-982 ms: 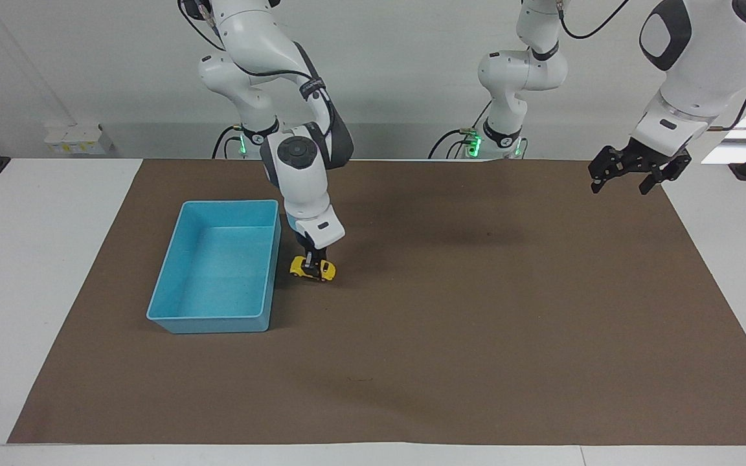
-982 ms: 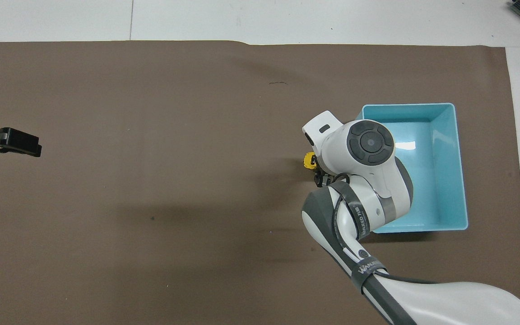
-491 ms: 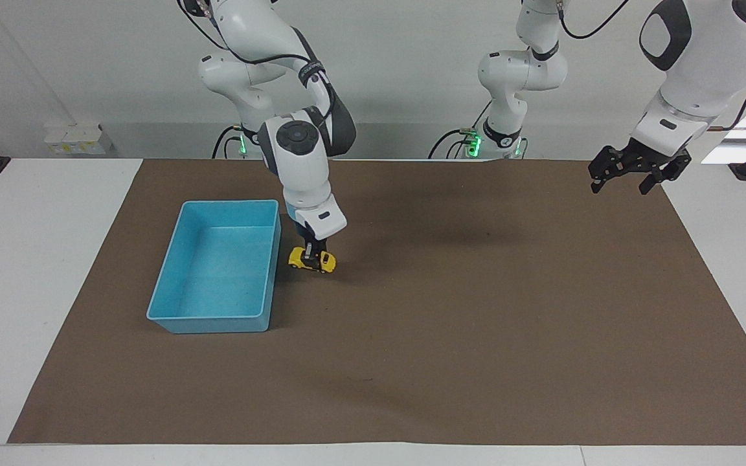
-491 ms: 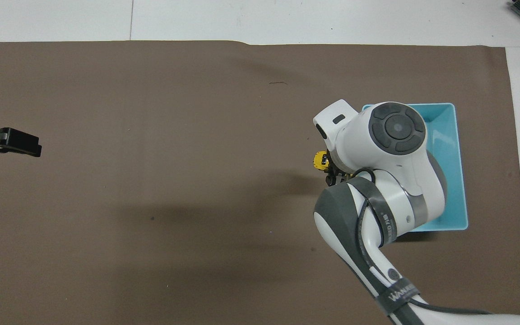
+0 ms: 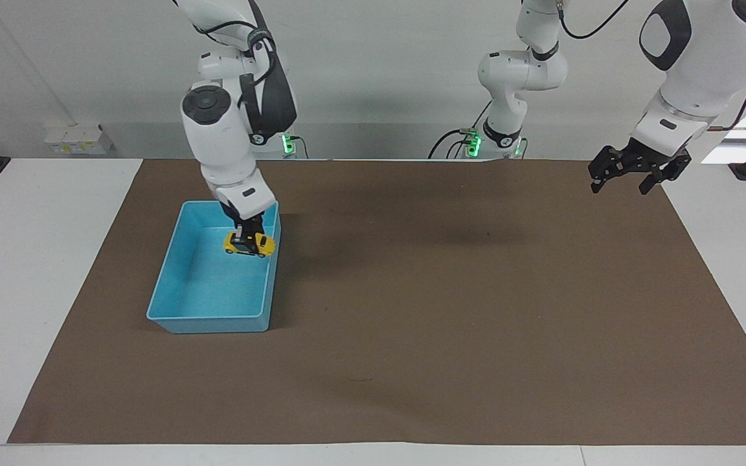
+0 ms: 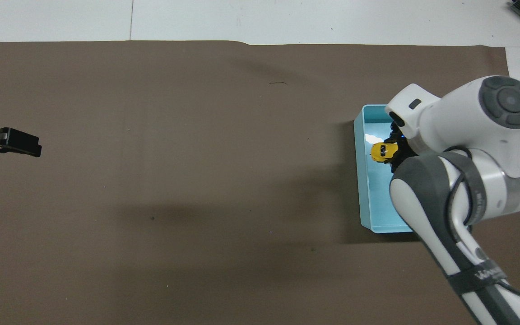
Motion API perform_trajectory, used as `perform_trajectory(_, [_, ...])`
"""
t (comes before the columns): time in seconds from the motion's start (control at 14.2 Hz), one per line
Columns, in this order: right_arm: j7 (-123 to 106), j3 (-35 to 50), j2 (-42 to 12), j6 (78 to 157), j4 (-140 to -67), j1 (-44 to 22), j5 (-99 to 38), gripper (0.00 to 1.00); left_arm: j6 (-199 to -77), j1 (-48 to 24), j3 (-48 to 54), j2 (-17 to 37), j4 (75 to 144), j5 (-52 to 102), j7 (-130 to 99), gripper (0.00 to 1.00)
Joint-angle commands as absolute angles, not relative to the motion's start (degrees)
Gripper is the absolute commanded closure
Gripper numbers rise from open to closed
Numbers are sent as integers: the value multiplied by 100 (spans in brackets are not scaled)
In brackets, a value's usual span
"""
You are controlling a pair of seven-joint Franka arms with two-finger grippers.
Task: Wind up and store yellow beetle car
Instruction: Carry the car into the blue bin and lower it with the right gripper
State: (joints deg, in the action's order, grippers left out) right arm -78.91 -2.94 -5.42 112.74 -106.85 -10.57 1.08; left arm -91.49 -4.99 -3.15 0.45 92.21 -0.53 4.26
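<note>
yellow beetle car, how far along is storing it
Picked up: the right gripper is shut on the yellow beetle car and holds it in the air over the blue tray. Whether it was wound cannot be told. Left: lower and release it in the tray. The left gripper waits open at its end.

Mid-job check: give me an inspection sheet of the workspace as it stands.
Surface: brown mat over a white table.
Job's things: yellow beetle car held in the air over the blue tray, not yet set down.
Clutter: nothing seen.
Grippers: right gripper shut on the car over the tray; left gripper open, waiting over the mat's edge at the left arm's end.
Cables: black cables on the arms.
Surroundings: white wall.
</note>
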Motion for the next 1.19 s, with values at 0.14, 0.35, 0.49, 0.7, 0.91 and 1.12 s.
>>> perform_trajectory(0.14, [-8929, -229, -19, 11434, -11485, -616, 44, 100, -9062, -439, -255, -44, 9246, -149, 360, 0])
perform_trajectory(0.35, [-9114, -229, 52, 11856, -11856, -545, 35, 100, -9062, -439, -255, -44, 9246, -149, 360, 0])
perform_trajectory(0.49, [-9158, -229, 35, 12066, -11996, -545, -43, 100, -9062, -439, -255, -44, 9246, -149, 360, 0])
perform_trajectory(0.7, [-9167, -229, -17, 12505, -12348, -493, -44, 100, -9062, -439, -255, -44, 9246, -149, 360, 0])
perform_trajectory(0.91, [-9281, -229, -53, 13375, -12857, -492, -53, 100, -9062, -439, -255, -44, 9246, -149, 360, 0])
perform_trajectory(1.12, [-9290, -237, -228, 13613, -12920, -492, -44, 100, -9062, -439, -255, -44, 9246, -149, 360, 0])
